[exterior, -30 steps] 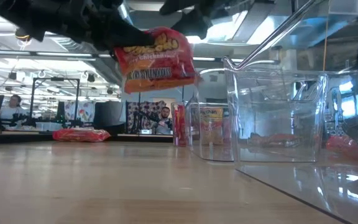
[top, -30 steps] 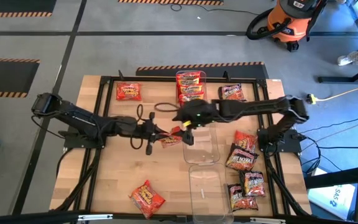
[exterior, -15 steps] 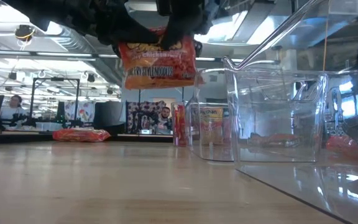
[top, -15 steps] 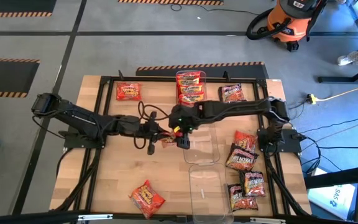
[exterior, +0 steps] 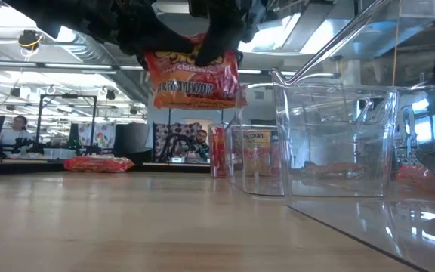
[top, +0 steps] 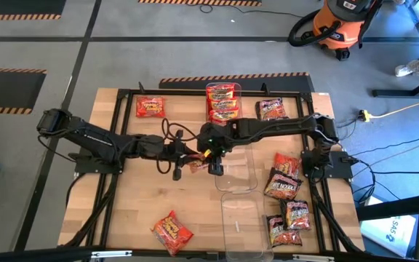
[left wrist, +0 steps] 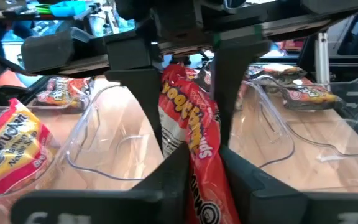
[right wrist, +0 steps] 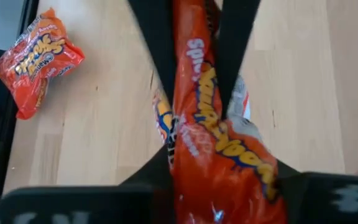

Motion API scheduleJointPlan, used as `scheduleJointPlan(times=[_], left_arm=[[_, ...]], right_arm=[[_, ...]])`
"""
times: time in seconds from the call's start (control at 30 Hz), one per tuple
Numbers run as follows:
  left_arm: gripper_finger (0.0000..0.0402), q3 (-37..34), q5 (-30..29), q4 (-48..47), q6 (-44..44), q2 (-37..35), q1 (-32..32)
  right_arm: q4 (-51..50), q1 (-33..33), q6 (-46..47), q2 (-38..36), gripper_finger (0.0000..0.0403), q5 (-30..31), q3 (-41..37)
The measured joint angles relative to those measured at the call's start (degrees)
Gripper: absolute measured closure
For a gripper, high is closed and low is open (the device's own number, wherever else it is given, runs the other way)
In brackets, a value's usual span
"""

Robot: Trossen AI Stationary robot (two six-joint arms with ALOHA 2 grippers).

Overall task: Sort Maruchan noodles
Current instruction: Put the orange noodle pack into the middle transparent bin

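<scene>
Above the middle of the counter (top: 129,211), the left tool (top: 188,161) and the right tool (top: 211,161) meet on one orange-red noodle packet (exterior: 195,72), which hangs clear of the wood. In the right wrist view, the right tool's dark fingers (right wrist: 153,43) press both faces of the crinkled packet (right wrist: 213,134). In the left wrist view, the packet (left wrist: 188,121) stands between the left tool's fingers (left wrist: 169,174) near the camera, with the other arm's fingers clamped on it farther off; whether the left tool presses it or merely flanks it cannot be told.

Just beside the packet, toward the right arm, stands a clear bin (top: 236,171); a second clear bin (top: 238,222) sits nearer the front edge, and both appear as transparent walls in the low view (exterior: 338,143). At the rear of the counter a third bin holds stacked red-yellow packets (top: 222,100).

Loose packets lie flat on the wood: one red packet (top: 150,107) at the rear left, one dark packet (top: 271,108) at the rear right, one orange-red packet (top: 172,231) near the front left, also seen in the right wrist view (right wrist: 37,59), and a cluster of dark and red packets (top: 286,196) along the right side.
</scene>
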Motion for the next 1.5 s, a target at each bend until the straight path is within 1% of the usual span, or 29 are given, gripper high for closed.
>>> scheduleJointPlan(times=[0.07, 0.17, 0.27, 0.37, 0.53, 0.63, 0.73, 0.93, 1.07, 1.3, 1.5], left_arm=[[0.0315, 0.00, 0.96, 0.02, -0.09, 0.00, 0.00], [0.0282, -0.02, 1.16, -0.41, -0.94, -0.42, -0.02], [0.0260, 0.04, 1.15, -3.37, -2.29, -2.83, 0.00], [0.0252, 0.06, 1.14, -7.91, -3.43, -6.29, -0.08], [0.0251, 0.02, 1.15, -16.21, -4.68, -11.83, -0.84], [0.0251, -0.09, 0.94, -19.98, -4.92, -13.64, -1.38], [0.0251, -0.03, 0.88, -20.81, -4.97, -13.59, -1.79], [0.0250, -0.07, 0.44, -20.72, -4.94, -13.07, -2.21], [0.0250, -0.07, -1.49, -20.59, -4.92, -13.09, -2.21], [0.0250, -0.07, -2.50, -20.35, -4.92, -13.09, -2.21], [0.0250, -0.07, -3.01, -20.35, -4.92, -13.09, -2.16]], right_arm=[[-0.06, 0.00, -0.57, 0.00, 0.0332, 0.08, 0.00], [-0.15, 0.02, -0.95, -0.28, 0.0332, 0.60, -0.04], [-0.83, 0.04, -1.01, -1.56, 0.0330, 2.06, -0.07], [-3.41, 0.07, -1.18, -3.62, 0.0335, 3.23, -0.07], [-8.92, 0.00, -0.99, -7.26, 0.0331, 9.40, -0.48], [-9.23, -0.11, -0.30, -9.89, 0.0332, 11.79, -3.32], [-8.85, -0.58, 1.64, -13.15, 0.0336, 13.61, -8.18], [2.11, -2.51, 5.77, -21.46, 0.0329, 15.12, -21.90], [9.40, -3.95, 7.65, -24.84, 0.0331, 16.21, -30.69], [24.31, -4.31, 8.02, -25.60, 0.0329, 17.38, -43.38], [35.23, -4.20, 7.98, -25.49, 0.0329, 19.15, -50.77]])
